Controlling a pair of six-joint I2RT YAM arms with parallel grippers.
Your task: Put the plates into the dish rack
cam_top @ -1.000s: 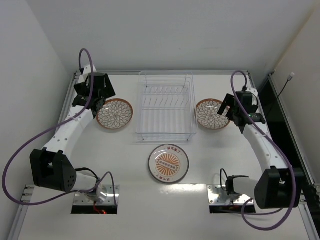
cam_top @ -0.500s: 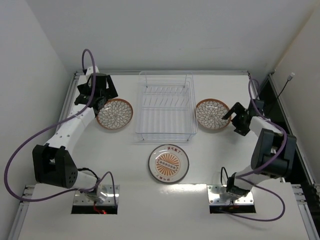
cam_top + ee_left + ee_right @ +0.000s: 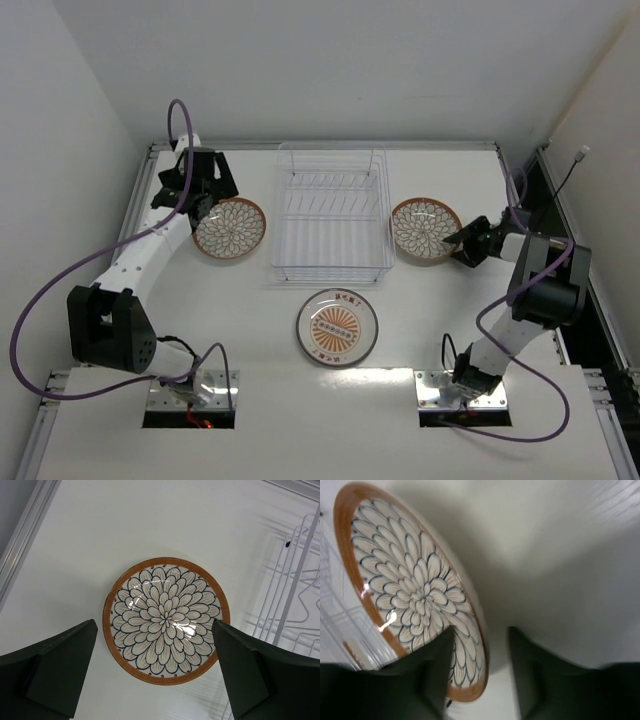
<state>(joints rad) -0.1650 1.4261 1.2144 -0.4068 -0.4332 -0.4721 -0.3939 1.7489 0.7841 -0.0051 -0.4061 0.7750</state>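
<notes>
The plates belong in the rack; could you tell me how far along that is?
Done: nothing; the rack holds no plate. In hand: right jaws straddle the right plate's rim; left jaws hang open over the left plate. Left: all three, sunburst plate included.

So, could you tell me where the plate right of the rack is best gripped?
Probably the plate's raised rim on the side away from the rack, coming in low from the right: it lies flat, so only that upturned edge offers a pinch.

rack between two plates, third plate before
</notes>
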